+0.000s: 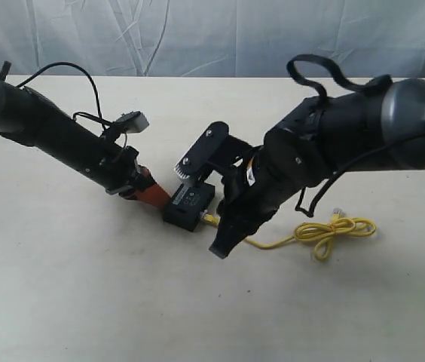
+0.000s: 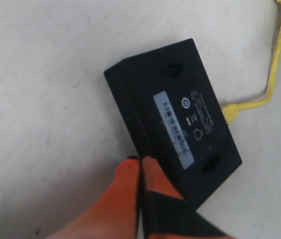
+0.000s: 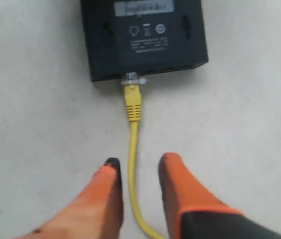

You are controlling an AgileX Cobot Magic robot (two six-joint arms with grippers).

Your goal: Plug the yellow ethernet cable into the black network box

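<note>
The black network box (image 1: 188, 205) lies flat at the table's middle, label face up (image 2: 180, 119). The yellow ethernet cable (image 1: 273, 240) runs from the box's right side to a loose looped bundle (image 1: 333, 228). Its clear plug (image 3: 133, 79) sits in a port on the box (image 3: 143, 35). My left gripper (image 2: 140, 160) is shut, its orange fingertips pressed against the box's left edge with nothing between them. My right gripper (image 3: 139, 167) is open just behind the plug, and the cord (image 3: 132, 149) lies on the table below its fingers (image 3: 175, 174). The other plug (image 1: 338, 213) lies free by the bundle.
The beige tabletop (image 1: 84, 302) stretches wide in front and to the left. A pale cloth backdrop (image 1: 197, 34) hangs behind the table's far edge. Both arms slant inward over the middle, and black cables loop above the right arm (image 1: 310, 68).
</note>
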